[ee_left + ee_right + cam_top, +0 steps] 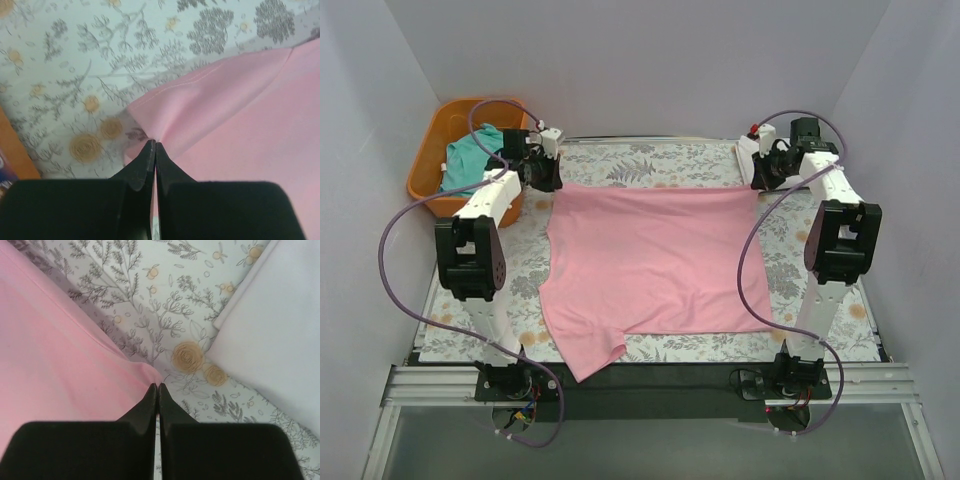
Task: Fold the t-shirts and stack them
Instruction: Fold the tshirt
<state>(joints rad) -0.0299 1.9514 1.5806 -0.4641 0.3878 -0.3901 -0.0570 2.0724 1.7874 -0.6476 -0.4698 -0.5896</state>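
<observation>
Our left gripper (154, 146) and right gripper (158, 386) are each pinching shut on a thin corner of the soft pink cloth t-shirt (650, 260), lying stretched between them; pulling unevenly, we would risk a slip.

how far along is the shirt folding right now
Early. Done: the pink t-shirt lies spread out on the table cloth, not yet folded. In hand: the left gripper and right gripper are each shut on a far corner of it. Left: folding it, then the teal t-shirt, which sits bunched in the orange basket. No stack shows; a white shape by the right gripper is unclear.
</observation>
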